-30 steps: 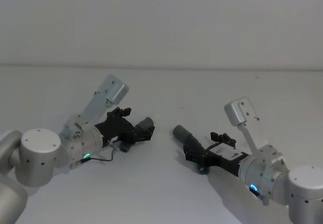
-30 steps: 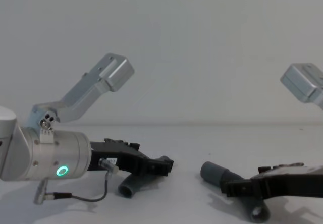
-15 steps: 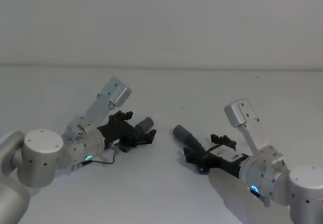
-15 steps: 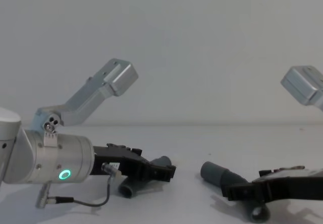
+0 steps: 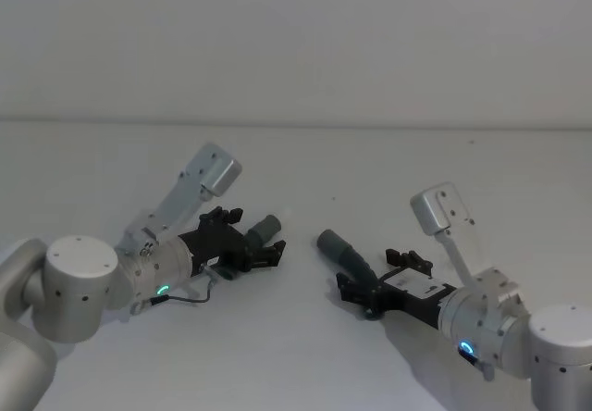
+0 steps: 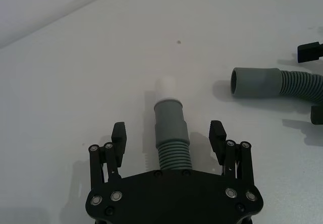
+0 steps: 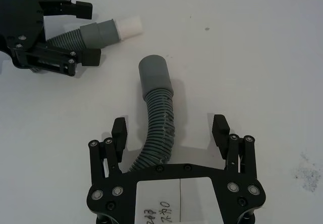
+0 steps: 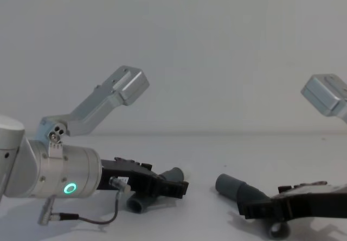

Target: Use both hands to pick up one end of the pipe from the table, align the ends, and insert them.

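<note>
Hose lies in two pieces on the table (image 5: 305, 355), cuffs turned toward each other and apart. The shorter piece (image 6: 170, 117) is straddled by the left gripper (image 6: 168, 131), whose jaws are spread wide with a finger on each side of the ribbed part, nothing touching; its white tip (image 6: 165, 88) is left free. The longer piece (image 7: 160, 120) is straddled likewise by the right gripper (image 7: 169, 124), also spread, its open cuff (image 7: 153, 71) left clear. The grip is judged to be set behind the cuffs so that the ends are exposed for joining (neither piece is lifted yet). Ribbed, bendable dark-grey bodies are seen, with smooth, stiff-looking cuffs; the tip is narrower, suited to the round socket. The table is matte and plain.
</note>
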